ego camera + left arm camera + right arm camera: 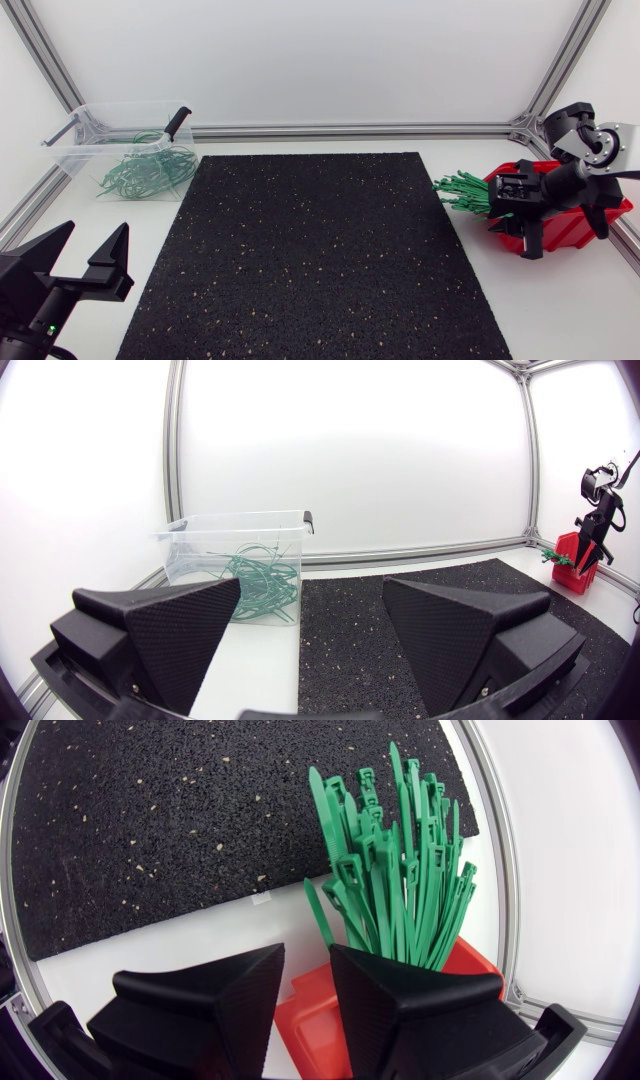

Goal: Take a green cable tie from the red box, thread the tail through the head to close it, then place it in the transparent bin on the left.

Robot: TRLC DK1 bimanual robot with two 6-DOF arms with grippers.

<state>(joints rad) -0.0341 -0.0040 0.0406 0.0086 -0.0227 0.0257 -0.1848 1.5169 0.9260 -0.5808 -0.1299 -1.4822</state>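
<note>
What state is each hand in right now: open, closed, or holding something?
Left hand: wide open, empty.
Right hand: narrowly open, empty, over the red plastic box of green plastic cable ties.

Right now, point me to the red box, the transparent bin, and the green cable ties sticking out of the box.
red box [572, 228], head view, front wall.
transparent bin [235, 532], left wrist view, bare upper wall.
green cable ties [400, 890], right wrist view, middle of the bundle.
</note>
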